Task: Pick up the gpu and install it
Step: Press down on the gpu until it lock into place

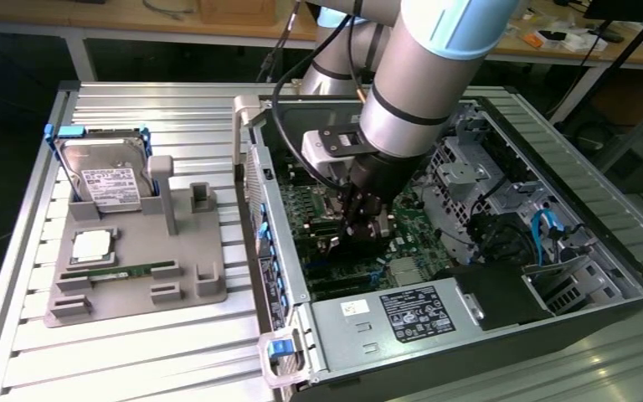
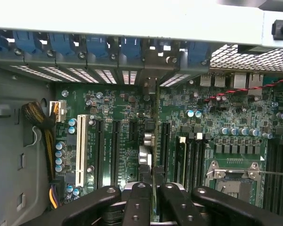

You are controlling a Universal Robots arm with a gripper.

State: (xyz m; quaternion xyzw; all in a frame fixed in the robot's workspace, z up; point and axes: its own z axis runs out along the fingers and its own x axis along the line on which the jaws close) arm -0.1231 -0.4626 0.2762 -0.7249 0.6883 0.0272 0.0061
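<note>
A ribbed metal table (image 1: pixel 131 352) carried an open computer case (image 1: pixel 589 251) at 3 o'clock of a grey parts tray (image 1: pixel 187 289). Inside, the gripper (image 2: pixel 153 188) stood over the motherboard (image 2: pixel 127 136), fingers narrowly pinched on the gpu (image 2: pixel 156 141), apparently a thin card seen edge-on, reaching toward the rear slot brackets.

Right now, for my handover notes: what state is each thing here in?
Grey metal computer case: side open.
Thin black gpu card with silver bracket: on edge, gripped, inside the case; seating unclear.
Black gripper: shut on the gpu.
Silver hard drive with white label: propped in grey tray.
Narrow green RAM stick: on edge in tray.
</note>
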